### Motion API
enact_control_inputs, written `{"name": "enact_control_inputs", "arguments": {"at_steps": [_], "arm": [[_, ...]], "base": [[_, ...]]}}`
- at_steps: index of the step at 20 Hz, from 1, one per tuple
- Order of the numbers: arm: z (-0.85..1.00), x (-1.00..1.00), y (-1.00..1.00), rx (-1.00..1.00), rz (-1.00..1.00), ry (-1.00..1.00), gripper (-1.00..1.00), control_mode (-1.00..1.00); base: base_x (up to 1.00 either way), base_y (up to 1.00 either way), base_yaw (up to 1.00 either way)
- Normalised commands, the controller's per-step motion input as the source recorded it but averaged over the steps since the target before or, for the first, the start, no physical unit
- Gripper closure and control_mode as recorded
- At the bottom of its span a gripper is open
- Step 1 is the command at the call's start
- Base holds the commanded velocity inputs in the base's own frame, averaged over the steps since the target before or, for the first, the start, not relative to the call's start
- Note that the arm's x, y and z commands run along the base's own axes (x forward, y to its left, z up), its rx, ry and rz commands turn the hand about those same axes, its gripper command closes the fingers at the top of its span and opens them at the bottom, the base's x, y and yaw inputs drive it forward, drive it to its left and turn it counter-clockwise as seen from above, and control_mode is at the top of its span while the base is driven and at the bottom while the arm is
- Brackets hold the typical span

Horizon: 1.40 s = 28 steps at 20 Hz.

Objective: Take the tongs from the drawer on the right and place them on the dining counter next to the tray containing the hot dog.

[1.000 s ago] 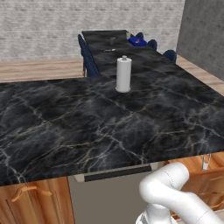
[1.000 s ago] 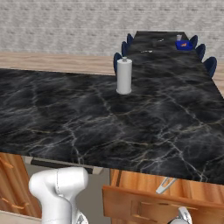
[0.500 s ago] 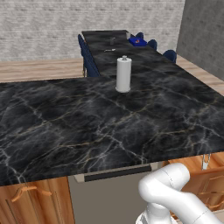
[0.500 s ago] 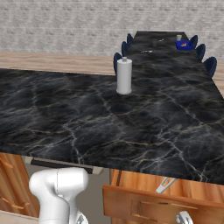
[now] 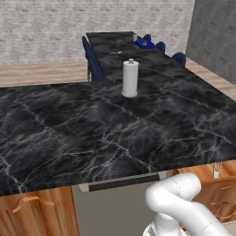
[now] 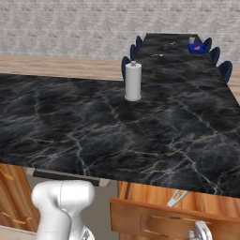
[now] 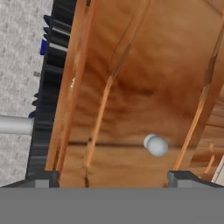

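I have the claw [image 7: 113, 177] spread wide with nothing between its fingertips [image 7: 43, 177], looking straight at the orange-brown wood of the drawer [image 6: 173, 216]. From the right base view the drawer stands pulled out under the near right edge of the big black worktop [image 6: 117, 126], and the tongs [image 6: 176, 198] lie inside it, their grey metal poking up just behind the drawer front and half hidden under the worktop's overhang. In the hand view I see a small pale rounded thing [image 7: 155, 145] against the wood; I cannot tell what it is.

The step in hand, as I judge it, is reaching in for the tongs. I would lift the claw clear of the drawer front first, come over its top edge, then drop in beneath the overhang, since there is little room there. I'd line the fingers across the tongs' two arms, not along them, and close near the middle so they don't swing.

The blue tray [image 6: 197, 48] with the hot dog [image 6: 198, 46] sits at the far end of the dining counter [image 6: 176, 47], well apart from here. A paper towel roll [image 6: 133, 81] stands on the big worktop between.
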Motion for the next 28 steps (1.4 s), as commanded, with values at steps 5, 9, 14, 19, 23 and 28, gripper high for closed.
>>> {"name": "enact_control_inputs", "arguments": {"at_steps": [5,9,14,19,23,28], "arm": [[0.43,0.07,0.19,-0.01,0.00,-0.03,-1.00,-1.00],[0.40,0.06,0.20,0.00,0.00,0.00,-1.00,-1.00],[0.35,0.10,0.21,0.00,0.00,0.13,-1.00,-1.00],[0.18,0.34,0.21,0.00,0.00,0.22,-1.00,-1.00],[0.04,0.33,0.18,0.00,0.00,0.20,-1.00,-1.00],[0.00,0.25,0.06,0.00,0.00,0.14,-1.00,-1.00]], "base": [[0.00,0.00,0.00],[0.00,0.00,0.00],[0.00,0.00,0.00],[0.00,0.00,0.00],[0.00,0.00,0.00],[0.00,0.00,0.00]]}}
